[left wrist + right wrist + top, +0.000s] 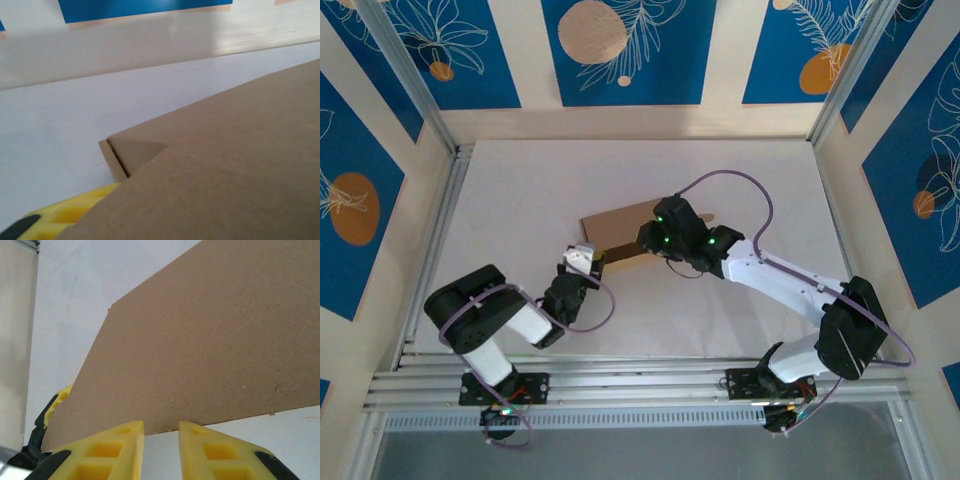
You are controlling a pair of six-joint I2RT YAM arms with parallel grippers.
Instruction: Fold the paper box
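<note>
While the plain brown corrugated cardboard box (620,222) lies in the middle of the white table (520,190), I judge lid-closing is in hand. My right gripper (160,427) has jaws slightly apart at its edge, and I cannot tell if they pinch it. My left gripper (586,262) sits at the corner, state unreadable. Next: press that corner flush.

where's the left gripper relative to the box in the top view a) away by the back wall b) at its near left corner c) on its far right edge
b: the top view shows the left gripper right at the near left corner of the paper box.
</note>
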